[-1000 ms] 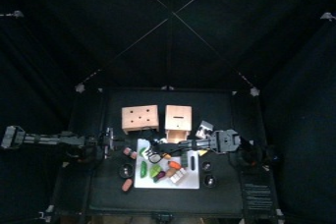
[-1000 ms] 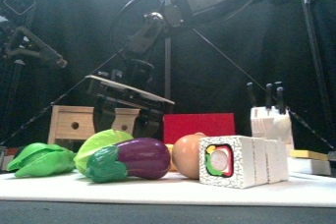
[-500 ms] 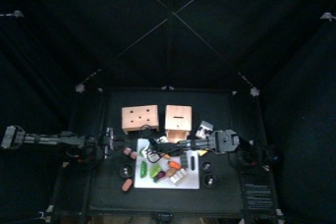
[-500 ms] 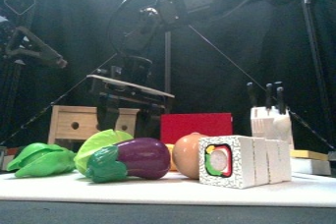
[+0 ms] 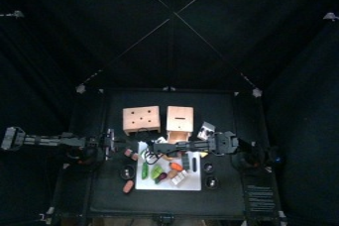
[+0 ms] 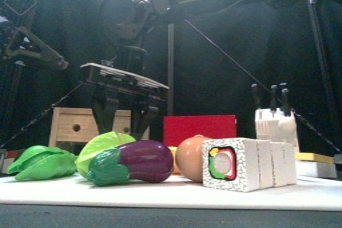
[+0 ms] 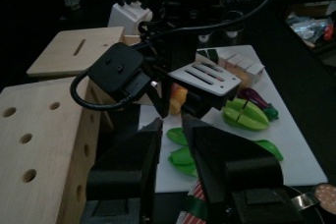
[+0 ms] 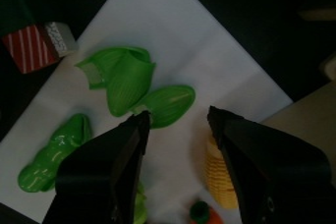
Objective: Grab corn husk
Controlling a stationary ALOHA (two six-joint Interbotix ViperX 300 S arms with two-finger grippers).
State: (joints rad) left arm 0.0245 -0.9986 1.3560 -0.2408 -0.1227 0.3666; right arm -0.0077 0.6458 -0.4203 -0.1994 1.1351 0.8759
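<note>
Because the corn husk (image 8: 121,76) lies flat and loose on the white cutting board (image 8: 197,41), with bare board on most sides of it, it looks best taken from straight above. In the right wrist view it shows as a folded, bright green leaf piece. A smaller oval green leaf (image 8: 165,102) lies just beside it, and I cannot tell whether the two touch.

The right gripper (image 8: 178,118) hangs over this spot, pointing down at the board. Its two black jaws are spread wide, nothing is between them, and the oval leaf sits just ahead of the gap. That wide spread suits a thin, floppy thing, since the jaws can straddle the leaf's width before pinching. Judged from these views, the grab itself is not yet made; the jaws are above the husk, not around it.

A green pea pod (image 8: 53,157) lies apart from the husk, near the board's edge. A yellow corn cob (image 8: 221,169) lies close by the far jaw, so that jaw risks nudging the cob on the way down. In the front view a purple eggplant (image 6: 140,160) and a sushi roll (image 6: 241,164) stand nearer the camera.

The left arm (image 5: 54,141) rests at the table's left side, clear of the work.
</note>
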